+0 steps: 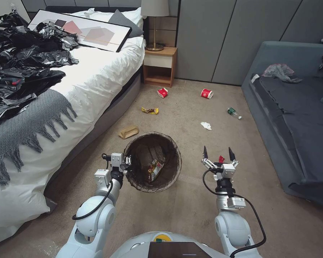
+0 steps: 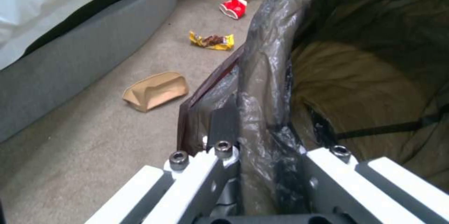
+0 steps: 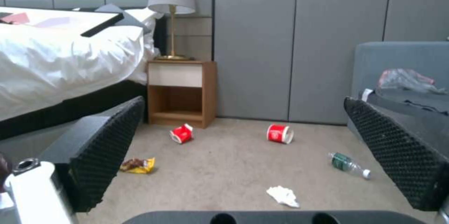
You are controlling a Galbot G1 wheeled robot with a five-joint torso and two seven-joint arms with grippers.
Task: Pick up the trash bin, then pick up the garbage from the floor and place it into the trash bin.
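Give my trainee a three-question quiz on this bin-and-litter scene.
1. True or false: the left gripper is shut on the rim of the trash bin.
2. How many red-and-white paper cups lie on the floor?
3. The right gripper fingers are: A) open, B) shut on the tissue, C) shut on the bottle.

Key: 1 true; 2 two, one cup near the nightstand, another cup farther right; 3 A.
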